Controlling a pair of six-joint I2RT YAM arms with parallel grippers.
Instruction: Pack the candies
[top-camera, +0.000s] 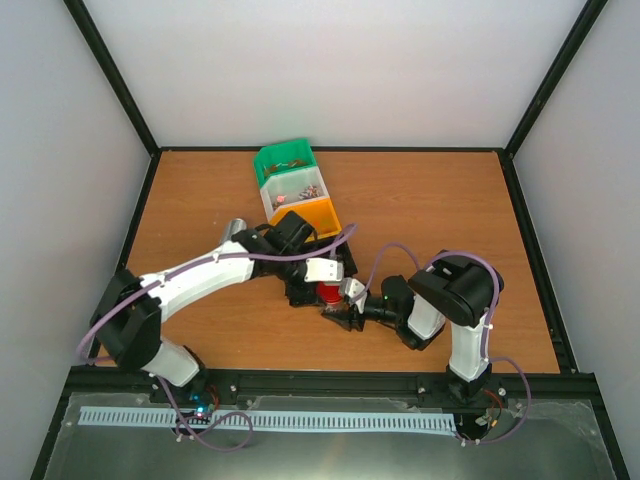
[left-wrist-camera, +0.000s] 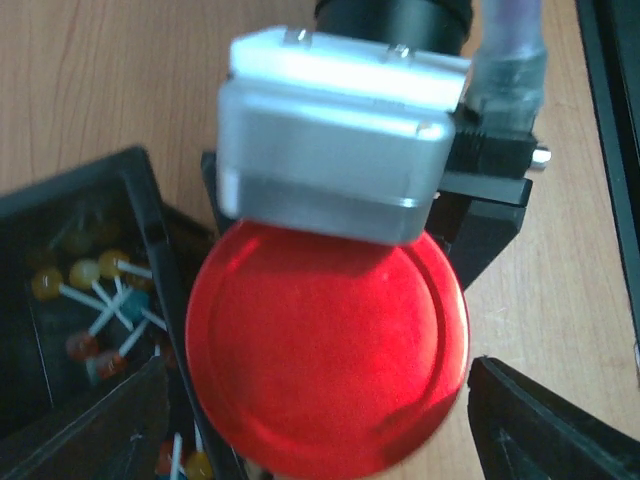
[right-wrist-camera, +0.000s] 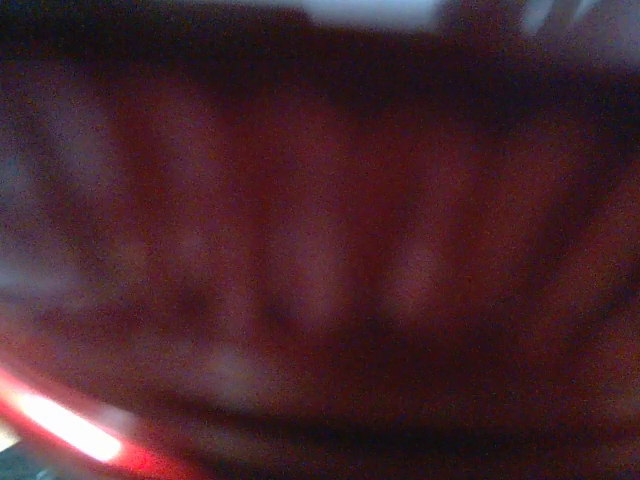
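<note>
Left jaws stand apart astride the lid (left-wrist-camera: 327, 350), likely to unscrew it. Right jaws crowd its side, perhaps steadying; I cannot tell their grip. Candies (left-wrist-camera: 82, 272) lie in the bin (left-wrist-camera: 140, 200) beside.

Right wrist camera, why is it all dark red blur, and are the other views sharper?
Right wrist view: a red ribbed surface fills the frame, too close to focus, one glare streak lower left. Left wrist view: round red shiny lid sharp. Top external view: evenly lit.
</note>
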